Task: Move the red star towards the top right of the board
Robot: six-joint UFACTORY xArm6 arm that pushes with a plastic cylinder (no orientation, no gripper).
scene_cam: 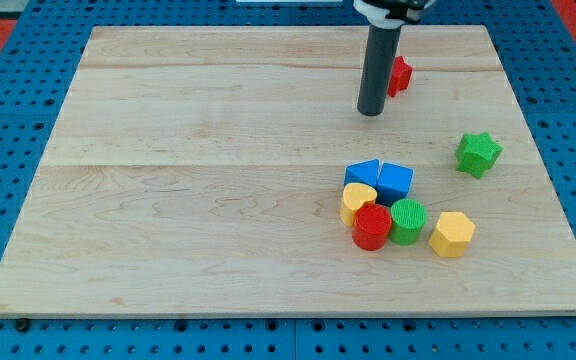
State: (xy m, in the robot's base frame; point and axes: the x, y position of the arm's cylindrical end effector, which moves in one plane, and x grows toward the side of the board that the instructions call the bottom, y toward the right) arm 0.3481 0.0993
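Note:
The red star [399, 75] lies near the view's top, right of centre, partly hidden behind the dark rod. My tip [371, 112] rests on the board just left of and below the red star, close to it; whether it touches the star cannot be told. A green star [478, 153] lies further to the right and lower.
A cluster sits right of centre toward the bottom: two blue blocks [362, 174] [396, 180], a yellow block [358, 201], a red cylinder [372, 227], a green cylinder [407, 221] and a yellow hexagonal block [452, 234]. The wooden board [198, 180] lies on a blue pegboard.

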